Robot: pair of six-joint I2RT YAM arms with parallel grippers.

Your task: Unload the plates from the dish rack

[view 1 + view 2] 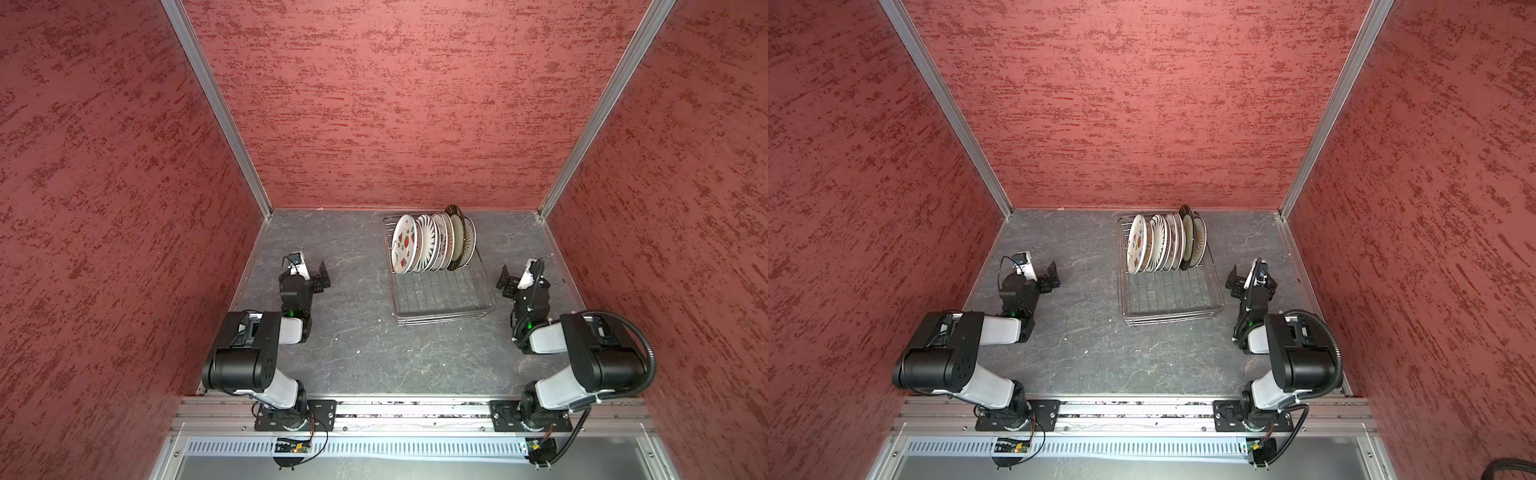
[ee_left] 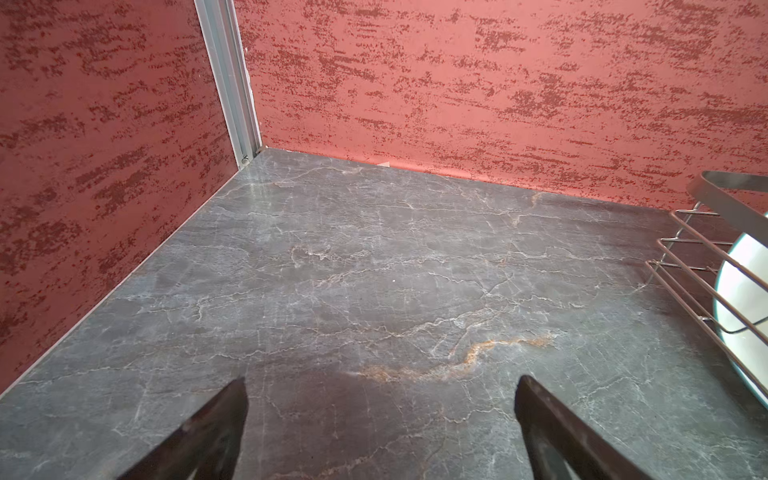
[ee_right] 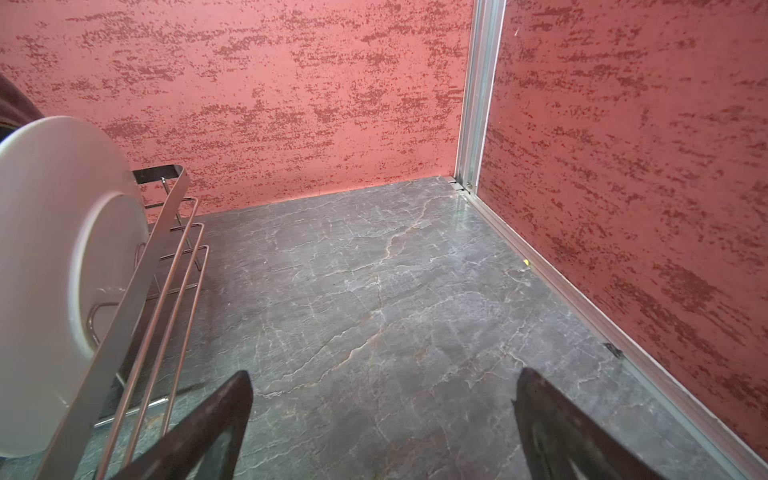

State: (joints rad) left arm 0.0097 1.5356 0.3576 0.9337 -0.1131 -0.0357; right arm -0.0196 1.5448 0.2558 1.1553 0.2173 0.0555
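Several plates [image 1: 424, 245] patterned in both top views, plain white in wrist views; left fingers [image 2: 208, 432], right fingers [image 3: 557, 432] apart.

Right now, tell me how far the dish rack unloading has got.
Done: nothing; all the plates, about seven, stand in the dish rack, none on the tabletop. In hand: nothing; both pairs of jaws stand open and empty beside it. Left: every plate to lift out.

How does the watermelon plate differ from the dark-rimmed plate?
The watermelon plate is white with red wedges; the dark-rimmed plate is plain cream inside. The watermelon plate ends the row on the left; the dark-rimmed plate sits second from the right and rises higher. Both stand on edge in the rack.
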